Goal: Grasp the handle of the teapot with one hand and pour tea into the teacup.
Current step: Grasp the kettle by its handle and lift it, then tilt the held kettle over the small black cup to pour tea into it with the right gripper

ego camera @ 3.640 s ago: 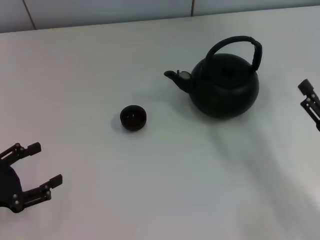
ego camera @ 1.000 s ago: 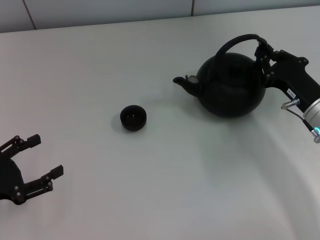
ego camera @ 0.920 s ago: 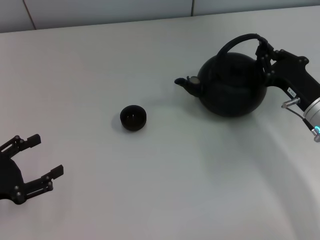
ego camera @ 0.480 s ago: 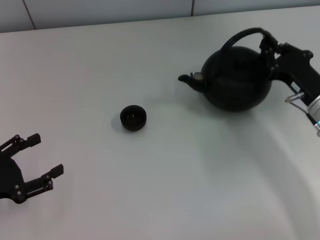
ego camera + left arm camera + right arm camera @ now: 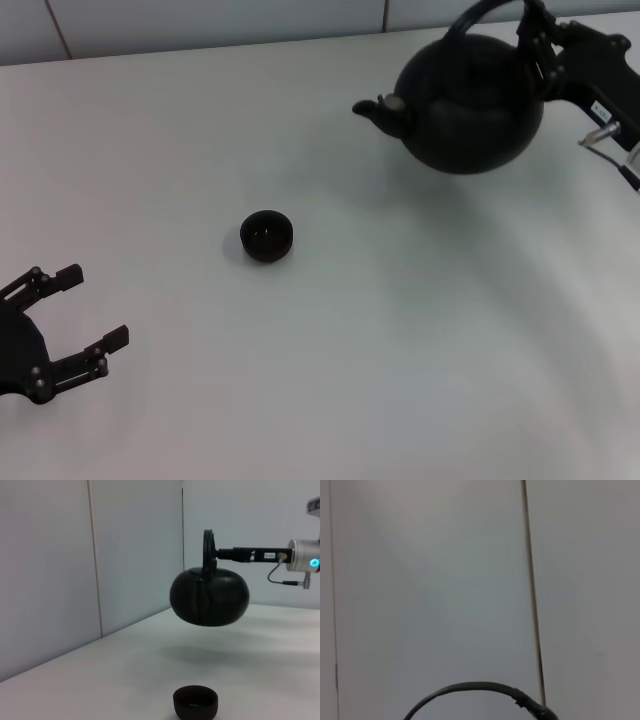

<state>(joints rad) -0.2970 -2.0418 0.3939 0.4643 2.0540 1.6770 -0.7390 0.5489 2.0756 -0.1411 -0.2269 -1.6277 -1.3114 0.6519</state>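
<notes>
Teapot [image 5: 470,100] hangs clear of the table [image 5: 400,350], lifted by its handle [image 5: 478,12]. The left wrist view shows open space between the pot's round black belly [image 5: 210,596] and the white table [image 5: 270,665] under it, with a soft shadow on the surface below. The pot sits roughly level, its spout [image 5: 378,112] pointing toward the teacup's side of the table.

The right end effector [image 5: 542,42] is clamped on the handle at the side of the arch away from the spout, its fingers closed around the black loop. In the left wrist view the handle [image 5: 208,550] stands up edge-on over the pot, with the right arm [image 5: 280,556] reaching in level from behind it. The right wrist view shows only the top curve of the handle [image 5: 475,690] against a pale wall.

The teacup [image 5: 267,237] stands upright on the table, well apart from the teapot, on the spout side of it and nearer the robot. It is a small dark bowl; in the left wrist view the teacup [image 5: 196,702] sits in the foreground with the teapot hanging beyond and above it.

The left end effector [image 5: 72,323] rests low, far from the teapot and beyond the teacup from it, its fingers spread wide and holding nothing.
</notes>
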